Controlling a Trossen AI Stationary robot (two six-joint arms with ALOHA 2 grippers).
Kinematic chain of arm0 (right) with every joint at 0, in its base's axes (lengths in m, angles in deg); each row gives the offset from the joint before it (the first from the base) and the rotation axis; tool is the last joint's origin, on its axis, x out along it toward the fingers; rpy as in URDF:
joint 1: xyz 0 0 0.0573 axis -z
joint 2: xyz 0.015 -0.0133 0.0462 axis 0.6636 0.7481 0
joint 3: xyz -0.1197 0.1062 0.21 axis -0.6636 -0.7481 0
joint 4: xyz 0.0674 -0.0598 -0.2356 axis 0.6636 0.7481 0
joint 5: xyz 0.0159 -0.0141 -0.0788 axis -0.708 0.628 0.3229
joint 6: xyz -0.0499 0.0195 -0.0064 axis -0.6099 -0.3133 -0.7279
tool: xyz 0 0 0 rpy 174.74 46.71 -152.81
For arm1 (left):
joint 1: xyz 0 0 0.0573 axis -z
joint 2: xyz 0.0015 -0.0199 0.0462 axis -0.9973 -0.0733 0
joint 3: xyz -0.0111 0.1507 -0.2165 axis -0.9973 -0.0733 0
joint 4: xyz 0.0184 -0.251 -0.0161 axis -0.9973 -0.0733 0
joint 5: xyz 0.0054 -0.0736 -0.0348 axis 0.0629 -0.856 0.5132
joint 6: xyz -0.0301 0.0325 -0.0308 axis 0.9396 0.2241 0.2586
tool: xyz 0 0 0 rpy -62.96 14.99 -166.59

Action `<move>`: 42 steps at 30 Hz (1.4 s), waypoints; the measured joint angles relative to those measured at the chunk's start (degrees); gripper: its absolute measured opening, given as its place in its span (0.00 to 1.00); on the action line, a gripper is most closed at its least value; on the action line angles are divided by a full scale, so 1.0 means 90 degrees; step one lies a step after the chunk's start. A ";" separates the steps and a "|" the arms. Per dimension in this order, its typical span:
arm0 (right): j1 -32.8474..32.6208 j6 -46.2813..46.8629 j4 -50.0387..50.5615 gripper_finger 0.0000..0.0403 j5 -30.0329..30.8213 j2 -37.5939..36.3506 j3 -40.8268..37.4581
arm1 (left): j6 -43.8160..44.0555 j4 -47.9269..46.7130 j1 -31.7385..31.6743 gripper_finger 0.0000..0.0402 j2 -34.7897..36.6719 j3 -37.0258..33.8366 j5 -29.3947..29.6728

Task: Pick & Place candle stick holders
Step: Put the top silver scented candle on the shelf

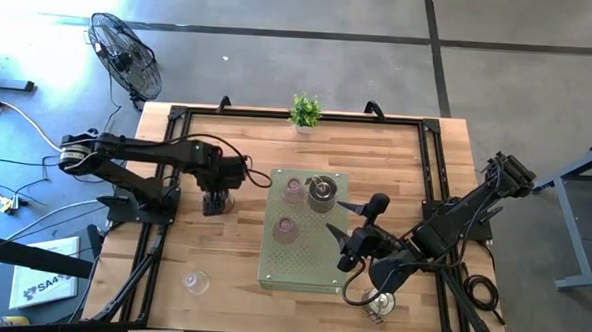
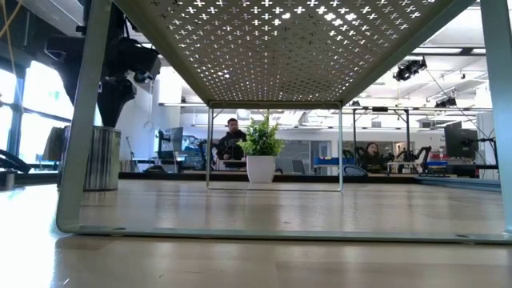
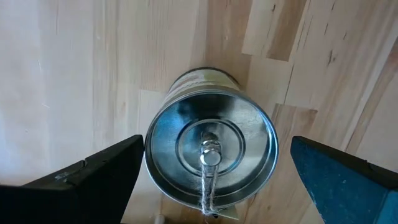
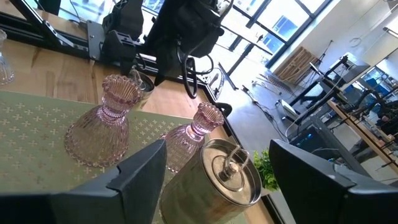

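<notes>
A silvery metal holder (image 3: pixel 211 155) stands upright on the wooden table, left of a raised green perforated stand (image 1: pixel 301 271); it also shows in the low view (image 2: pixel 100 160). My left gripper (image 1: pixel 214 198) hangs above it, open, fingers pointing down on either side of its rim (image 3: pixel 217 155), not touching. On the stand are two pink glass holders (image 1: pixel 293 189) (image 1: pixel 285 229) and another metal holder (image 1: pixel 321 193). My right gripper (image 1: pixel 349 230) is open at the stand's right side, facing that metal holder (image 4: pixel 217 177). A clear glass holder (image 1: pixel 196 280) stands at the near left.
A small green potted plant (image 1: pixel 304 111) stands at the table's far edge. Another metal holder (image 1: pixel 378 306) stands on the table near the right arm. A black frame (image 1: pixel 153 240) runs round the table. A fan (image 1: pixel 126 53) stands on the floor, and people sit in the room behind (image 2: pixel 232 140).
</notes>
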 joint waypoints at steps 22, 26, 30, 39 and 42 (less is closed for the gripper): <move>0.0000 0.0002 0.0029 0.69 -0.0019 0.0000 0.0000 | 0.0000 0.0571 -0.0015 0.99 -0.0005 -0.0894 -0.0102; 0.0000 0.0002 0.0029 0.69 -0.0017 0.0000 0.0000 | 0.0005 0.0595 -0.0015 0.99 -0.0005 -0.0894 -0.0099; 0.0000 0.0002 0.0029 0.69 -0.0018 0.0000 0.0000 | -0.0019 0.0886 -0.0015 0.99 -0.0003 -0.0938 -0.0129; 0.0000 0.0000 0.0029 0.69 -0.0028 0.0000 0.0000 | -0.0153 0.1430 -0.0015 0.99 -0.0005 -0.1168 -0.0135; 0.0000 0.0001 0.0032 0.69 -0.0039 0.0000 0.0000 | -0.0153 0.1428 -0.0015 0.99 -0.0005 -0.1166 -0.0138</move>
